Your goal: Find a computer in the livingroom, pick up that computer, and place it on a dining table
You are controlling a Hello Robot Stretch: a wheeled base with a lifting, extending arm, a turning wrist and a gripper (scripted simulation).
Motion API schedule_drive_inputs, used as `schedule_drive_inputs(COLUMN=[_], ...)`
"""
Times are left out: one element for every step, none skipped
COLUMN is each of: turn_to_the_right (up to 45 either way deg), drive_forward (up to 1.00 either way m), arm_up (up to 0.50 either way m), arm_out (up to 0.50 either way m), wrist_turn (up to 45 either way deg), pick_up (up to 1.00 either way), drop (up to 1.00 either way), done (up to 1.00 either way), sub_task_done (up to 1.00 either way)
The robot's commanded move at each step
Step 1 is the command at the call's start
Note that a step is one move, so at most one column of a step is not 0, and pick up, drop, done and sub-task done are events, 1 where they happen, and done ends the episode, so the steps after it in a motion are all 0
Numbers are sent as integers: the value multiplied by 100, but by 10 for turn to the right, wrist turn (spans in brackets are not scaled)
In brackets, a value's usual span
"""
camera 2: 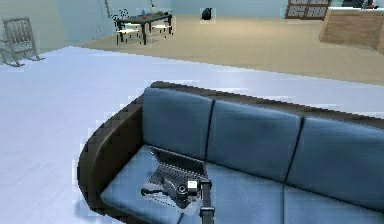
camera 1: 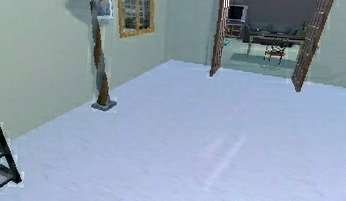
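Pale floor (camera 1: 199, 130) meets grey-green walls (camera 1: 34, 50); a lamp (camera 1: 99, 59) stands by the wall, a window (camera 1: 137, 8) just beyond it; wooden doors (camera 1: 312, 47) flank an opening into a farther room; in the arm side view, a blue sofa (camera 2: 250, 135) with a dark frame; beyond it tan flooring (camera 2: 250, 45), a dark table (camera 2: 150, 20) with chairs (camera 2: 127, 30); a grey chair (camera 2: 18, 40) at the left.

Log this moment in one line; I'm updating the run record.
stage: pickup | gripper at laptop on sofa end cushion | hold: cannot tell | table with chairs far beyond
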Motion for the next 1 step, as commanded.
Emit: schedule_drive_inputs(turn_to_the_right=[0], drive_forward=[0], arm_up=[0], arm_out=[0], wrist_turn=[450], pick_up=[0], drop=[0], done=[0], sub_task_done=[0])
